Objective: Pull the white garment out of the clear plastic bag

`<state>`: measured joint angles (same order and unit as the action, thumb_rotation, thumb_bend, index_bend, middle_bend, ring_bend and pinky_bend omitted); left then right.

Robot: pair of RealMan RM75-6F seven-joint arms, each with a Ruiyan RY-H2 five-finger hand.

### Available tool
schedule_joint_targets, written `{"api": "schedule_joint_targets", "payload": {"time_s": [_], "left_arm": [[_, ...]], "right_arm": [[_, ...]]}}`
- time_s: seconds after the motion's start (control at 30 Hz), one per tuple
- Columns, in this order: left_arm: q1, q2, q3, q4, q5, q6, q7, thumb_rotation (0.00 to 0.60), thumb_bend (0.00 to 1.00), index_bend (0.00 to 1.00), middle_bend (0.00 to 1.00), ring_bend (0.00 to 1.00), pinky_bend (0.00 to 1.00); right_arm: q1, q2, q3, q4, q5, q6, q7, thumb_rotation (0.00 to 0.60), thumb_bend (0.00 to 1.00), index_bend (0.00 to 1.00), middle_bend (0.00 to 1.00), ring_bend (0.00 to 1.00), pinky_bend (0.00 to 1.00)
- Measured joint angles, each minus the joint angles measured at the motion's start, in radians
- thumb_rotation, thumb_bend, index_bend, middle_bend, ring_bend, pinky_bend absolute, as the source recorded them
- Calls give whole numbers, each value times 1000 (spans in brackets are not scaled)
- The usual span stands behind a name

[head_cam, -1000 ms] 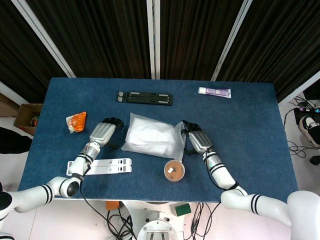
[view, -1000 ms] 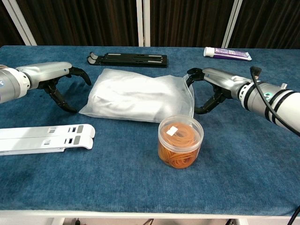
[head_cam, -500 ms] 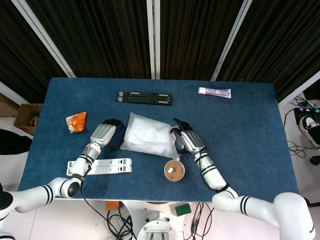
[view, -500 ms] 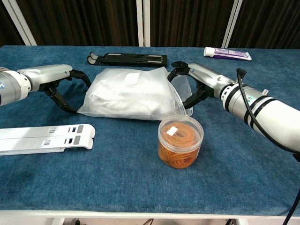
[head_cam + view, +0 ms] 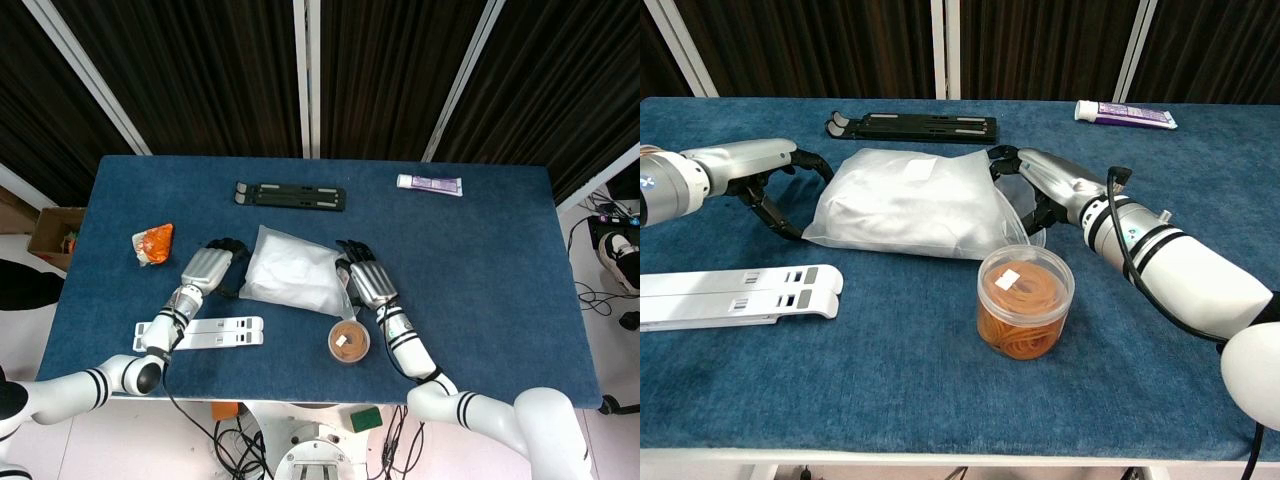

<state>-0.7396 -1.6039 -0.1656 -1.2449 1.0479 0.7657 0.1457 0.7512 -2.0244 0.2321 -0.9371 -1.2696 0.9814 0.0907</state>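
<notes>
So the clear plastic bag [image 5: 910, 205] with the white garment [image 5: 290, 275] still inside sits mid-worktop [image 5: 890, 400], just behind the tub of rubber bands [image 5: 1025, 302]. Right hand [image 5: 1040, 180] is at the bag's open right end, fingers [image 5: 1002, 158] curled around the loose plastic there, though I can't tell if it's actually pinching it. Left hand [image 5: 760, 165] sits at the bag's left edge, fingers [image 5: 780, 215] curved and apart, holding nothing. White folding stand [image 5: 735, 293] lies front-left

Black folding stand [image 5: 290, 195] lying at blue table's [image 5: 500, 260] far edge; toothpaste tube [image 5: 429, 184] resting far right; orange packet [image 5: 152, 243] sitting left; white stand [image 5: 205, 332] and rubber-band jar [image 5: 1025, 302] sitting near front edge.
</notes>
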Motion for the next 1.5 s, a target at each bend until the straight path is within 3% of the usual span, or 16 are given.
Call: {"api": "schedule_joint_targets", "payload": {"time_s": [0.1, 0.23, 0.43, 0.7, 0.93, 1.13, 1.37, 1.5], "left_arm": [[5, 13, 3, -16, 6, 13, 1, 600, 91, 247, 128, 74, 125], [21, 41, 6, -47, 19, 39, -6, 600, 91, 247, 128, 74, 125], [55, 80, 19, -83, 56, 85, -39, 600, 92, 247, 128, 74, 125], [89, 78, 54, -77, 133, 133, -71, 600, 91, 253, 129, 74, 125], [98, 28, 63, -11, 203, 173, -127, 600, 92, 323, 163, 74, 125], [97, -33, 84, 61, 347, 256, -227, 600, 92, 356, 172, 74, 125], [79, -136, 126, 237, 528, 383, -320, 600, 91, 357, 172, 74, 125], [66, -188, 141, 344, 569, 425, -358, 600, 91, 370, 172, 75, 125]], "right_arm": [[14, -54, 9, 104, -17, 26, 16, 600, 589, 661, 193, 0, 0], [31, -106, 19, 223, -42, 58, 59, 600, 626, 716, 222, 0, 0], [35, -124, 17, 298, -75, 81, 121, 600, 623, 762, 236, 0, 0], [24, -124, 15, 355, -71, 56, 157, 600, 541, 839, 252, 0, 0], [22, -140, 25, 403, -65, 47, 201, 600, 535, 841, 253, 0, 0], [25, -148, 37, 421, -56, 34, 215, 600, 529, 841, 253, 0, 0], [30, -149, 56, 432, -39, 20, 224, 600, 529, 841, 253, 0, 0], [31, -151, 61, 439, -34, 11, 228, 600, 527, 841, 253, 0, 0]]}}
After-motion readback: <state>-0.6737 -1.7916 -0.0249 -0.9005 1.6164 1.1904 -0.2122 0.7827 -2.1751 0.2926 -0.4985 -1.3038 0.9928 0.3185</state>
